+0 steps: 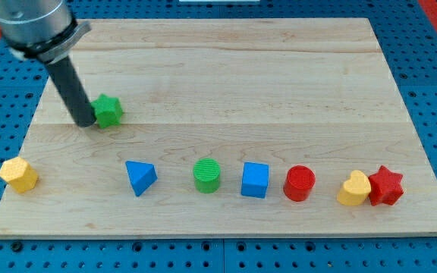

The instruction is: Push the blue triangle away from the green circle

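1. The wooden board point(226, 68) is the biggest thing here. It lies flat, and all the blocks sit on it.
2. The arm's dark rod comes down from the view's top left. It has no fingers at all, so there is nothing to open or close. The tip point(86, 123) rests just left of the green star point(108, 111), touching it or almost touching it.
3. Most blocks sit in a row near the view's bottom. From left to right they are the blue triangle point(139, 177), the green circle point(207, 175), the blue cube point(255, 180), the red circle point(300, 183), a yellow heart point(353, 189) and the red star point(386, 186). The last two touch each other.
4. A yellow block point(18, 174) sits alone near the board's left edge.
5. The blue triangle is just left of the green circle, with a small gap between them. The tip is well apart from it, up and to the left.
6. What could go wrong? The tip may need to get into that small gap to push the triangle left. If it goes in badly, it could bump the green circle too.
7. If the tip pushes from the left side, the triangle would slide toward the circle, which is the wrong way.
8. The tip could also drag the green star along when it leaves.
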Motion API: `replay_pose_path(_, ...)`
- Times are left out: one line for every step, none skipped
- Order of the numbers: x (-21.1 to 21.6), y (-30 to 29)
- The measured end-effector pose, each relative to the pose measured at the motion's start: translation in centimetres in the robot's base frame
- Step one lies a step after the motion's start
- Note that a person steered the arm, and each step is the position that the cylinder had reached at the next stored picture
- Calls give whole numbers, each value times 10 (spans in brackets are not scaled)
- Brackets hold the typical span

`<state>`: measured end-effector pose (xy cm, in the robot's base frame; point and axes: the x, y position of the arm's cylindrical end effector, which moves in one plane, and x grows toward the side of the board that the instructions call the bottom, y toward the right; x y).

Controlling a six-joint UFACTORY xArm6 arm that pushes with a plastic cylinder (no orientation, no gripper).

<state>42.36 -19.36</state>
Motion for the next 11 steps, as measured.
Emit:
replay_pose_path(-36, 42)
replay_pose_path(-61, 53)
replay_pose_path(-46, 53)
replay_pose_path(2, 43)
replay_pose_path(28, 15)
replay_pose_path(76, -2)
replay_pose_path(150, -3)
replay_pose_path(179, 17)
replay_pose_path(152, 39)
replay_pose_path(143, 81)
replay_pose_path(130, 110)
